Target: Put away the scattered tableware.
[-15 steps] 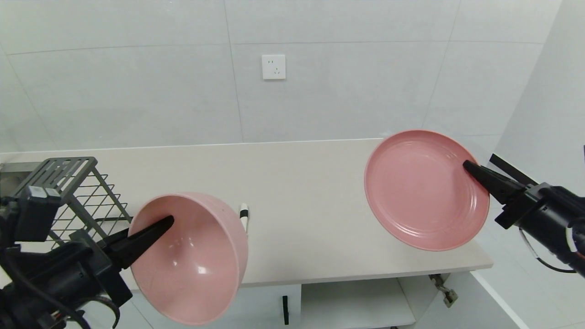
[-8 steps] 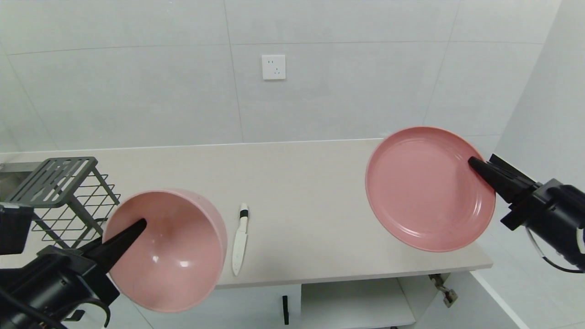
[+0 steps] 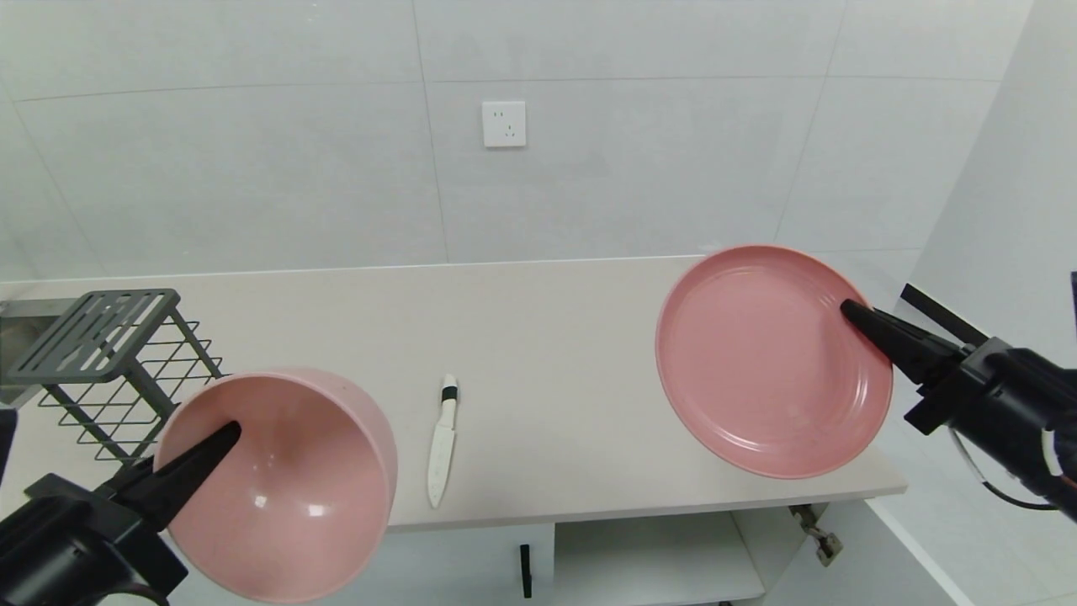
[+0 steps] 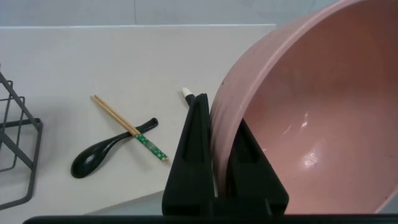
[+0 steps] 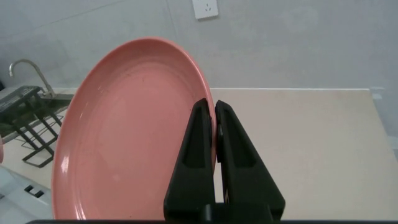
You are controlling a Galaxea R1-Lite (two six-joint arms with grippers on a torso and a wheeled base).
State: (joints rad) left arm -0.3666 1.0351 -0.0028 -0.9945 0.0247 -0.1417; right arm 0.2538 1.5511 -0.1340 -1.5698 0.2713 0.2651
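Nearest to us, the left gripper (image 4: 219, 112) is clamped on the rim of the pink bowl (image 3: 286, 497), one finger inside the wall and one outside. The bowl hangs tipped on its side, its mouth toward the head camera, at the front edge of the counter (image 3: 547, 337) on the left. Below that edge we see an open cabinet shelf (image 3: 656, 555).

On the right, the right gripper (image 5: 211, 104) pinches the rim of the pink plate (image 3: 766, 370), which stands tilted up on edge over the right end of the counter.

Between bowl and plate a white knife (image 3: 442, 438) lies flat on the counter, close to the bowl and well apart from the plate, touching neither.

Past the bowl's rim, in the left wrist view, we find a black spoon (image 4: 106, 152) with chopsticks (image 4: 127, 127) lying across its handle. A dark wire rack (image 3: 109, 337) stands at the counter's left end, behind the bowl. Farther off, a faucet (image 5: 28, 71) rises beyond the rack, and a white socket (image 3: 504, 123) sits on the tiled wall.

We count one bowl, one plate, one knife, one spoon, two chopsticks and one rack.
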